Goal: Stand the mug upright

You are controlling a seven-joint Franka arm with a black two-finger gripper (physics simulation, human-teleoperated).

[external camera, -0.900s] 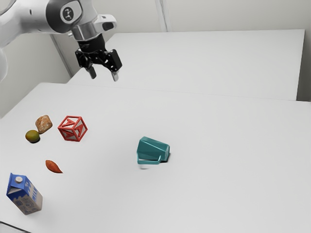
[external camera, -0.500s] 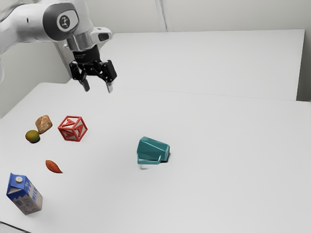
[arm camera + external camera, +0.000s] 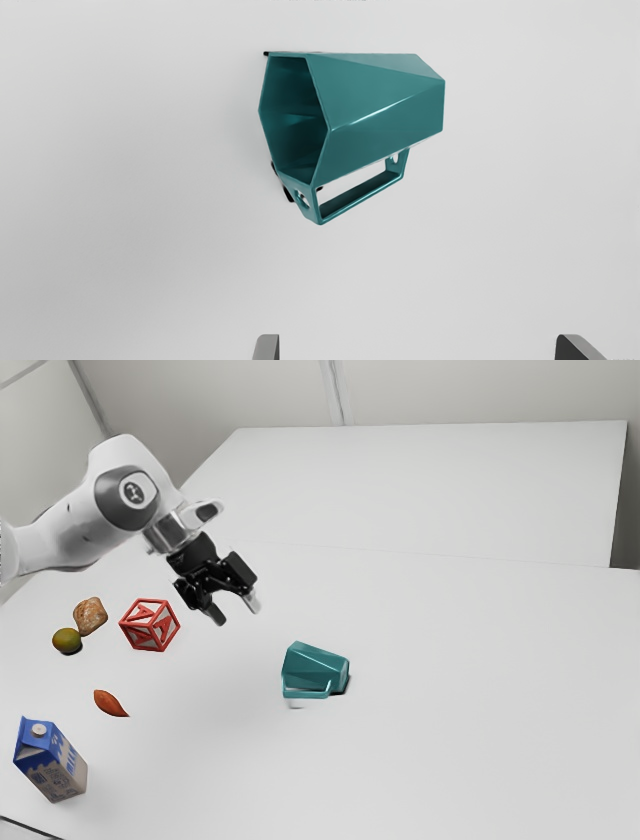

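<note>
My gripper is tilted above the table in the exterior view, up and to the left of the teal mug and apart from it. The mug lies on its side, its handle toward the exterior view's bottom. In the wrist view, the mug shows its dark open mouth and its angular handle. The gripper is open, its two fingertips wide apart with bare table between them.
On the white table, toward the exterior view's left, are a red-framed letter cube, a bread piece, a green round fruit, an orange-red pod-shaped object and a blue milk carton.
My hand has come down toward the table and tilted, moving nearer to the mug. The mug and the other objects have stayed where they were.
</note>
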